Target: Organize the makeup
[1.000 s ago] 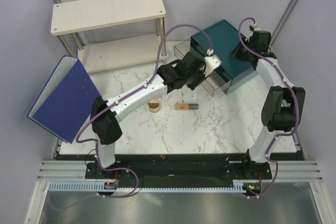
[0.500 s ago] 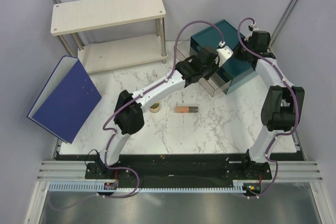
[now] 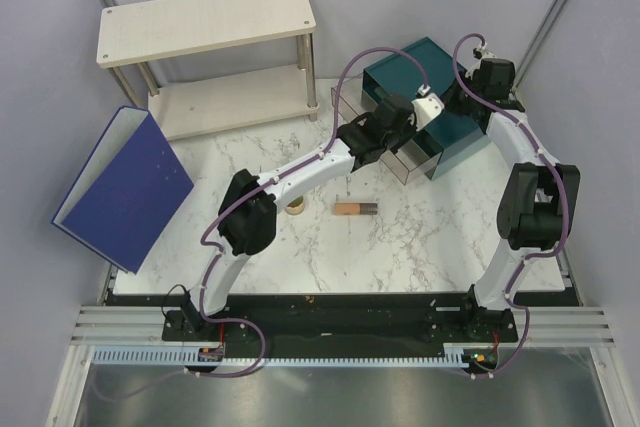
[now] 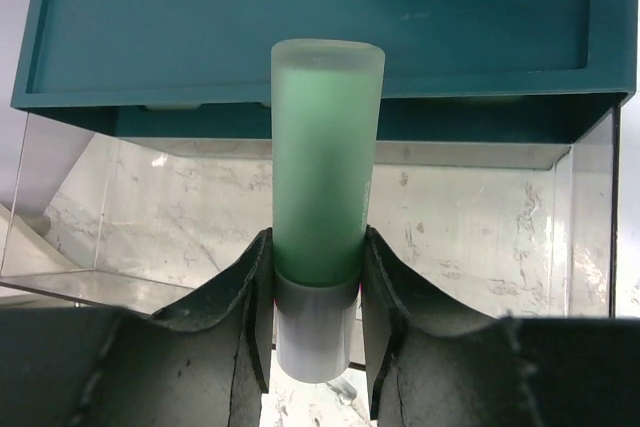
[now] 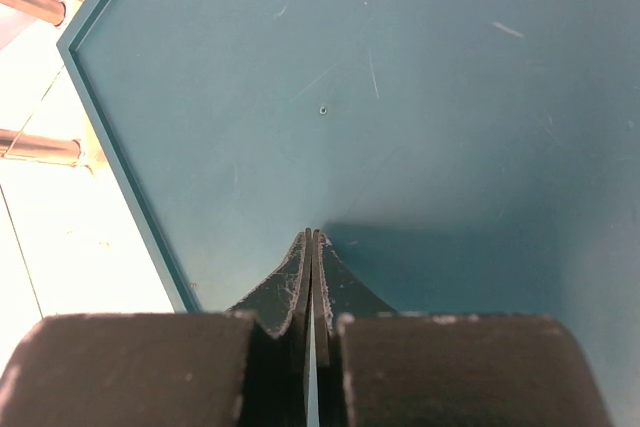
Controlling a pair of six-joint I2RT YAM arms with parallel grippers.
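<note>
Mint-green frosted plastic tube: clamping it in left gripper, aiming into clear pulled-out drawer; seemingly bracing teal box with closed right gripper.

**Two-tone YAM arms with purple wiring**

The left arm and right arm look the same. Both have glossy white links, chunky black joints, and purple cables looping around outside. Up close the fingers are matte dark grey and kinda scuffed.
</note>
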